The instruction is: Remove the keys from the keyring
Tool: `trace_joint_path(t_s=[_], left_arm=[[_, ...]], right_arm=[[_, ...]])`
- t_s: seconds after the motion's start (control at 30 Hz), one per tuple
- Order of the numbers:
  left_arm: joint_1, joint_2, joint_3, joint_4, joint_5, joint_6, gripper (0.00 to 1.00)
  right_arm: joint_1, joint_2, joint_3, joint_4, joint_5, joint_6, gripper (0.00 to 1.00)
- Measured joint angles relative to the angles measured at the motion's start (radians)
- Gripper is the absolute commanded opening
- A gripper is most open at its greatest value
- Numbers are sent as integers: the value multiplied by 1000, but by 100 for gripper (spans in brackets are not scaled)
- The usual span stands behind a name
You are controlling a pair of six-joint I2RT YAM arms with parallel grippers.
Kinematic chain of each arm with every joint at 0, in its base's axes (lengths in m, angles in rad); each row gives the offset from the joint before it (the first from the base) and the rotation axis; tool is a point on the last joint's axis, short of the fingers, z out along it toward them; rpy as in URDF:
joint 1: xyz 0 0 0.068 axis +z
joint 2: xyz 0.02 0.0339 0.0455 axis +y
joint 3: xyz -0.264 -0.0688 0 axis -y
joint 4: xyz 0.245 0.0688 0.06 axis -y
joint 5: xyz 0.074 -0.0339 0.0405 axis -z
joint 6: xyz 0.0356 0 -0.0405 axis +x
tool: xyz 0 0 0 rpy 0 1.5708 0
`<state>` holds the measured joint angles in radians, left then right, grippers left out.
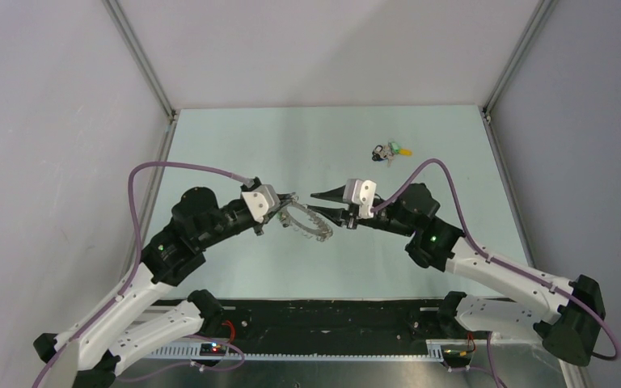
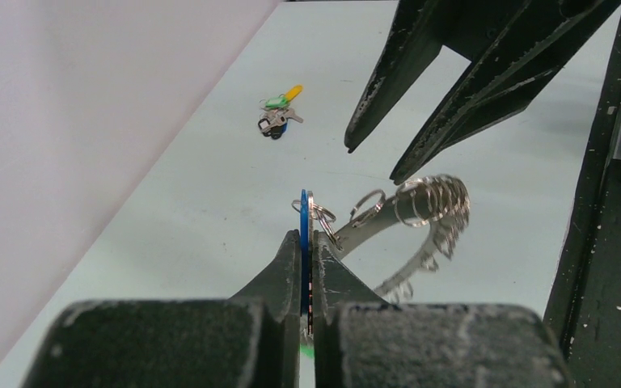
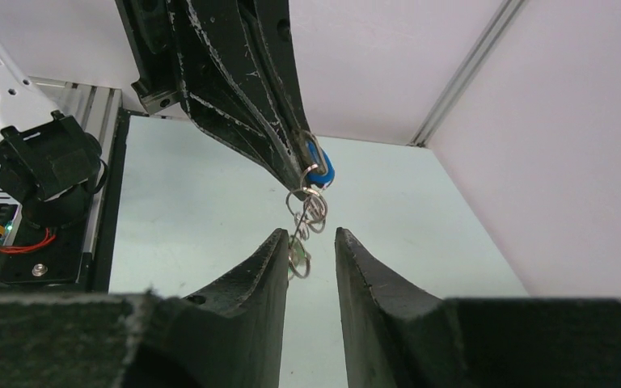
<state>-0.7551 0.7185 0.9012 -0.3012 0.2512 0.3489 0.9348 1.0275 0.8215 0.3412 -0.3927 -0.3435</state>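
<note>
My left gripper [image 1: 288,205] is shut on a blue-headed key [image 2: 302,217], gripped flat between its jaws. From that key the keyring [image 1: 309,224] hangs above the table, a large silver ring fringed with silver keys and small split rings [image 2: 430,200]. My right gripper [image 1: 318,204] faces the left one from the right, open. In the right wrist view its fingertips [image 3: 280,242] flank the dangling small rings [image 3: 304,220] below the blue key [image 3: 320,171]. One small ring lies against its left finger; nothing is clamped.
A small clump of loose keys [image 1: 390,152] with green, yellow and blue heads lies on the pale green table [image 1: 234,153] at the back right, also in the left wrist view as the clump [image 2: 277,113]. Grey walls enclose the table on three sides.
</note>
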Motion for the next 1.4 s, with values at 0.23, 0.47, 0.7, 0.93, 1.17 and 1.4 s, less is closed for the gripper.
trace_joint_path(t_s=[0.23,0.47,0.7,0.93,1.17,1.4], left_arm=[[0,0,0,0,14,0,0],[0,0,-1,0,18,0,0],[0,-2,-2,0,23,0,0],[0,-11,-2,0,23,0,0],[0,-11,-2,0,27,0,0],[0,-11,-2,0,41,0,0]], right_arm=[[-14,52,49,-4,-65,-25,37],[-26,116,129,-47,-114,-54,41],[-41,158,165,-82,-148,-62,40],[-79,182,170,-114,-182,-53,40],[-100,192,172,-113,-253,-23,38],[-100,207,186,-110,-321,4,37]])
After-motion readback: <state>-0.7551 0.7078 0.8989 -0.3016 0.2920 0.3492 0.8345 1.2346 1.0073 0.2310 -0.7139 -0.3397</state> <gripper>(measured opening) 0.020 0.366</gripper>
